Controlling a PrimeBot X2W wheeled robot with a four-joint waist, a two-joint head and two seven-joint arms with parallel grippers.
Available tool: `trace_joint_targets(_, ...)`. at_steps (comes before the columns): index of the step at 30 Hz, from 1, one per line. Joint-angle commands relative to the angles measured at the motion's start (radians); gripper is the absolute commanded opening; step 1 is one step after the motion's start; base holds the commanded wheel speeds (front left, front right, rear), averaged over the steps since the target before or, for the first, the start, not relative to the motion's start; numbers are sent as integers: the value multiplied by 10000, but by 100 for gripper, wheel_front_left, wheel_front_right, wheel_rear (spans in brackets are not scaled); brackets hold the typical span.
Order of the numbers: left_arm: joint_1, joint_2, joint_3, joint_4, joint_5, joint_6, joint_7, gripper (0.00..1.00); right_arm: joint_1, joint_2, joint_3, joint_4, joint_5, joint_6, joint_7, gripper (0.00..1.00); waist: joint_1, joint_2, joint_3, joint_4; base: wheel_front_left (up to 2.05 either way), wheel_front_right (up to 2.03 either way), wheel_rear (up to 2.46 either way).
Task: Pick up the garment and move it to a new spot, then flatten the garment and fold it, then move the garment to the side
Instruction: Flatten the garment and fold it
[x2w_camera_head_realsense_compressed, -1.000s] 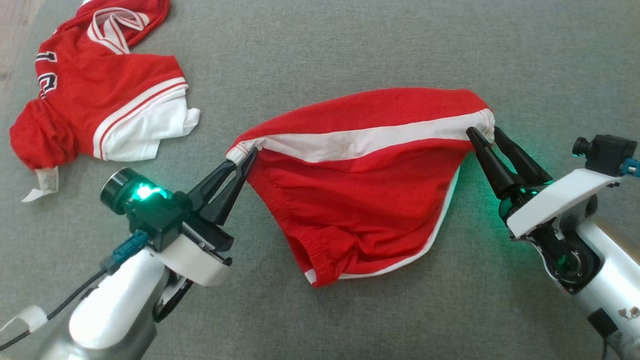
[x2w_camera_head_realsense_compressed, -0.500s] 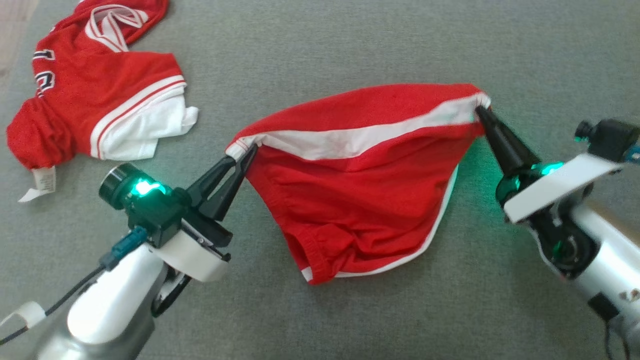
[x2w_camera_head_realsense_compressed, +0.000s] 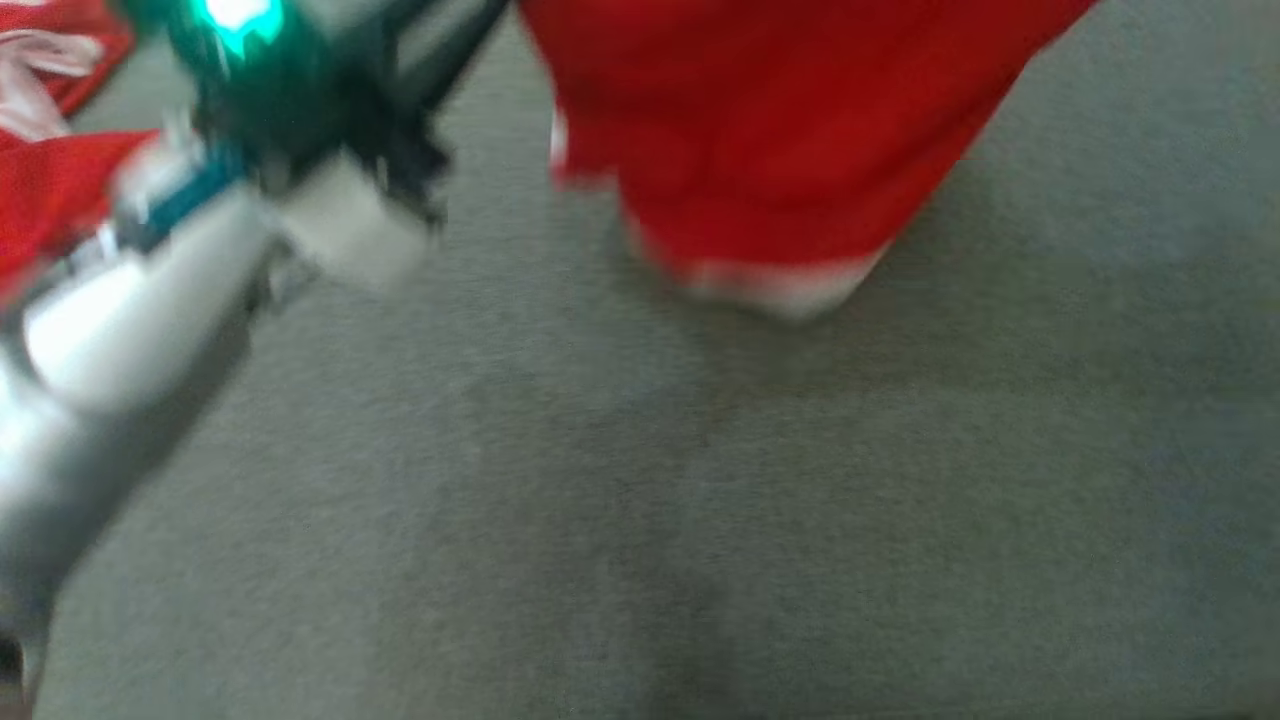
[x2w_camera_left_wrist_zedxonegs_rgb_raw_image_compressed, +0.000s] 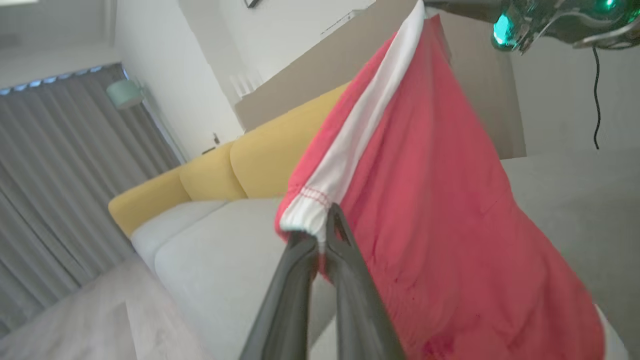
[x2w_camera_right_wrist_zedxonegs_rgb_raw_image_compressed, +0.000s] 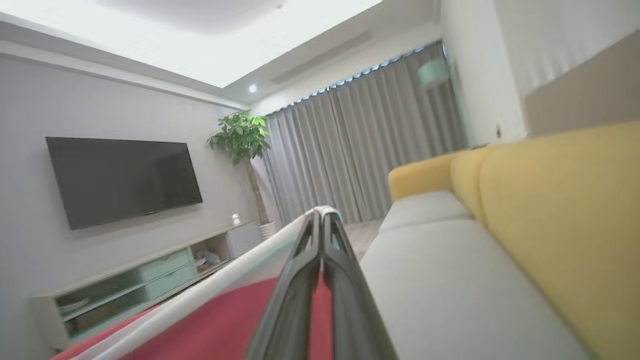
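Red shorts (x2w_camera_left_wrist_zedxonegs_rgb_raw_image_compressed: 425, 200) are held up over the grey cushion (x2w_camera_head_realsense_compressed: 640, 520), at 12 to 1 o'clock in the blurred head view. One white-banded corner is pinched in the closed left gripper (x2w_camera_left_wrist_zedxonegs_rgb_raw_image_compressed: 326, 227) and the other in the closed right gripper (x2w_camera_right_wrist_zedxonegs_rgb_raw_image_compressed: 321, 220). Pick-up is judged done; set-down at a new spot, flattening, folding and moving aside are left.

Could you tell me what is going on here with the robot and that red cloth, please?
The robot holds the red garment up between its two arms. The left pincer is shut on one white-banded corner and the right pincer is shut on the opposite one, so the cloth hangs spread above the grey sofa seat. Flattening and folding are not yet done. A red jersey lies at the left edge of the blurred head view.
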Motion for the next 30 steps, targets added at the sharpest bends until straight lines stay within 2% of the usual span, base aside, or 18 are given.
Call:
trace_joint_targets(1,-998,216,370,1,175,22,-86,0,-218,-411,-353,-301,-198,67,-91,0,-2,0,205,-453,0,0,0)
trace_joint_targets(5,-2545,-311,922,70,916,77,-115,0,-725,-751,-1125,-690,-475,67,-92,0,-2,0,233,-944,0,0,0)
trace_joint_targets(7,-2592,-425,1279,-214,1189,118,-118,0,-638,-838,-1451,-948,-518,67,-92,0,-2,0,204,-1119,0,0,0)
trace_joint_targets(9,-2164,-427,1513,-499,1327,116,-119,0,-175,-1146,-1298,-1256,-690,67,-92,0,-2,0,157,-1221,0,0,0)
trace_joint_targets(14,103,-326,1104,-972,1509,65,-120,0,2039,-1981,-800,-1734,-759,67,-92,0,-2,0,69,-1132,0,0,0)
trace_joint_targets(21,3760,-675,520,-1242,1522,40,-121,0,6200,-2720,-1052,-2071,-1024,67,-93,0,-2,0,-230,-807,0,0,0)
trace_joint_targets(24,5206,-691,316,-1434,1707,38,-121,0,8070,-2896,-1648,-2207,-1328,67,-93,0,-2,0,-462,-729,0,0,0)
trace_joint_targets(30,7625,-516,164,-2114,1668,73,-121,0,11681,-2527,-3817,-3181,-1488,67,104,0,-2,0,-963,-596,0,0,0)
